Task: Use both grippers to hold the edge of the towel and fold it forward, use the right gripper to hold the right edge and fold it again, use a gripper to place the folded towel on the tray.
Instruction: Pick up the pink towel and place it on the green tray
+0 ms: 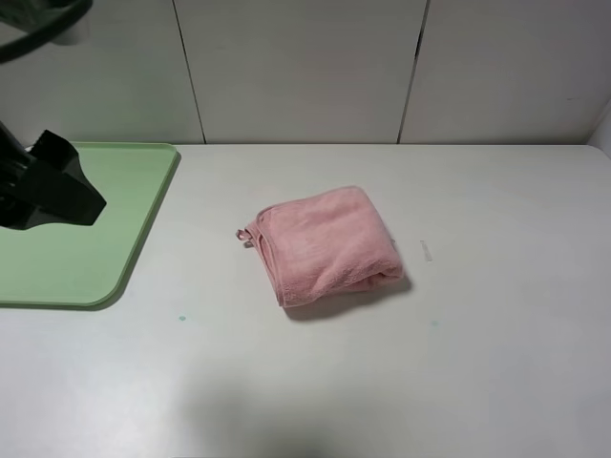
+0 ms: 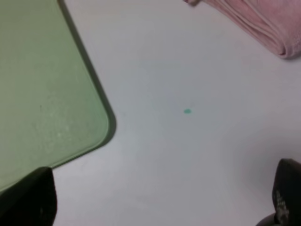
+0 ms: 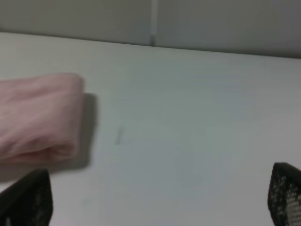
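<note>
Left pincer (image 2: 159,202) stands wide apart, holding nothing, above bare tabletop (image 2: 197,155) just off the tray (image 2: 42,84) corner. Its arm (image 1: 52,181) hangs over the tray. Right pincer (image 3: 155,200) is likewise spread and empty, high over the tabletop near the towel (image 3: 37,117). The towel lies folded mid-tabletop, well apart from the tray, its loop (image 1: 244,235) toward it. A small teal spot (image 2: 187,111) marks the tabletop between them. Wall panels (image 1: 305,67) close the far edge.

towel (image 1: 327,245): on table (image 1: 496,363), centre | tray (image 1: 86,272): left of towel, apart
</note>
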### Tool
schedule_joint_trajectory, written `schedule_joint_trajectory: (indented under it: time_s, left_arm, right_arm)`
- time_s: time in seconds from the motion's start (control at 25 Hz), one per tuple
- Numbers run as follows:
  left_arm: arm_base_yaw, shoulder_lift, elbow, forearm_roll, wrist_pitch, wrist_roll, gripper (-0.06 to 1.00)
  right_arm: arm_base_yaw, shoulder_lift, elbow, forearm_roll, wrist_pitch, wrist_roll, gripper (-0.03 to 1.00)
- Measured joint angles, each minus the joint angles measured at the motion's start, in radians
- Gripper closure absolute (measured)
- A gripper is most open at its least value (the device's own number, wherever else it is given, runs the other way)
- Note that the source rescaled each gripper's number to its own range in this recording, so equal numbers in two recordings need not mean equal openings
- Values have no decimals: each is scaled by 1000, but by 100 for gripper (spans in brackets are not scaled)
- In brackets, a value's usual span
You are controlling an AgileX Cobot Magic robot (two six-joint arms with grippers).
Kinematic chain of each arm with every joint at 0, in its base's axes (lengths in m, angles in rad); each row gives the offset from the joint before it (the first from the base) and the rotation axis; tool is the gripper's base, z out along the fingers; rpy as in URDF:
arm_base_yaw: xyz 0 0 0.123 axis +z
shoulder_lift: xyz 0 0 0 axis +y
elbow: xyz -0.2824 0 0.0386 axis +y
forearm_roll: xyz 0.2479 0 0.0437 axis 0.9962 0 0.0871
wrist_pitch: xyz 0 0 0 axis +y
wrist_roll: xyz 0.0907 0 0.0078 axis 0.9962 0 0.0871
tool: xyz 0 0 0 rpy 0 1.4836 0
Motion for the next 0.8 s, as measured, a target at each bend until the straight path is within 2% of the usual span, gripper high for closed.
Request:
schedule_joint_trajectory:
  time_s: [0.16,0.24,0.8]
  left_arm:
    - [0,0,0,-1,0,2,4]
    - [0,0,0,-1,0,3,4]
    - [0,0,0,-1,0,3,4]
  right_arm:
    - [-106,0,0,0,0,0,-3]
    - [-129,0,0,0,0,0,-3]
    - [-131,0,0,1,0,0,-3]
